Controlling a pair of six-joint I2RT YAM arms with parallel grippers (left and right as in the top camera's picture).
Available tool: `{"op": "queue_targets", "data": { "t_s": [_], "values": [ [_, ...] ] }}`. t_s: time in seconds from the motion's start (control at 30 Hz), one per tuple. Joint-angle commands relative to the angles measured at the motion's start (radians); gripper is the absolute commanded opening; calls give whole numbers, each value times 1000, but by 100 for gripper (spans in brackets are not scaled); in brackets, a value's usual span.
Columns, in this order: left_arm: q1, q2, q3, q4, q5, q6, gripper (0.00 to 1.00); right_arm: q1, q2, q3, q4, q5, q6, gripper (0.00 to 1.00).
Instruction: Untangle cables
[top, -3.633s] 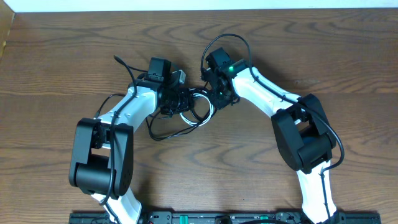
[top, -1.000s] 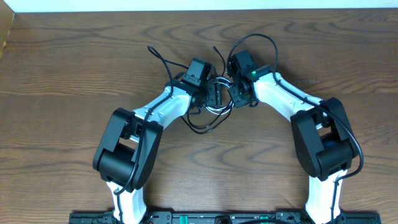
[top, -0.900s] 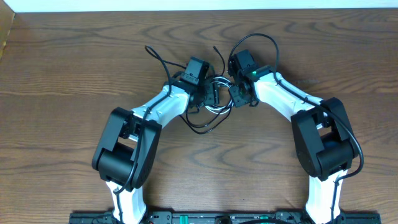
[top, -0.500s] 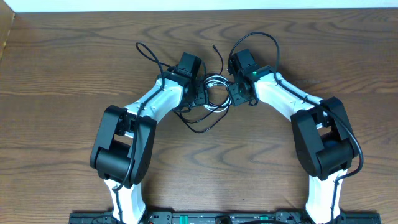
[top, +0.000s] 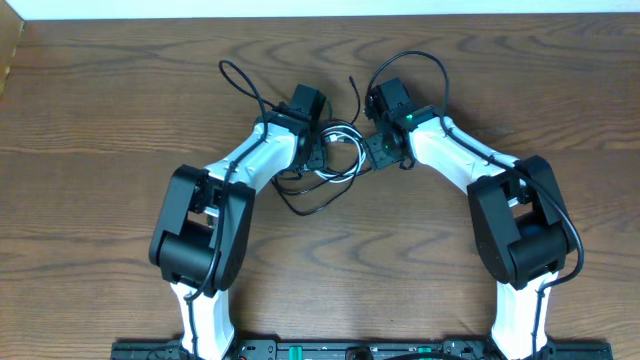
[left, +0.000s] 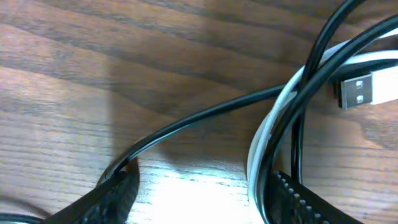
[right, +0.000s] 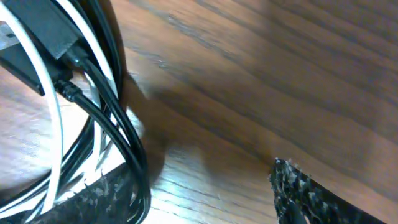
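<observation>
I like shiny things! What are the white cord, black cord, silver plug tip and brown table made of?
The thin white cord and thin black cord look like smooth rubbery plastic, bending softly. The square silver plug tip looks like metal, bright and hard-edged. The brown table shows wood grain, maybe laminate.

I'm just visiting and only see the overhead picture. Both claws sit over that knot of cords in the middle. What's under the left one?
Observer: The left wrist camera shows the left gripper open, with a white cable and a black cable crossing in the space between its fingers.
Operator: Any plug in there?
Observer: Yes, a white USB plug lies flat on the table, metal end pointing left in that view.
Operator: And the right claw?
Observer: The right gripper is open too. The cables bunch against one finger, and the gap between is mostly bare wood.
</observation>
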Motion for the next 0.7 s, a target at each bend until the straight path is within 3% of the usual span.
{"op": "queue_targets", "data": {
  "t_s": [0.0, 0.27, 0.67],
  "values": [
    [10, 95, -6, -72, -103, 43, 68, 41, 129, -82, -43, 6, -74, 69],
    [41, 222, -6, -209, -192, 35, 68, 42, 129, -82, -48, 185, 20, 68],
    [146, 253, -24, -246, -193, 32, 73, -44, 129, -86, -84, 195, 66, 68]
  ]
}}
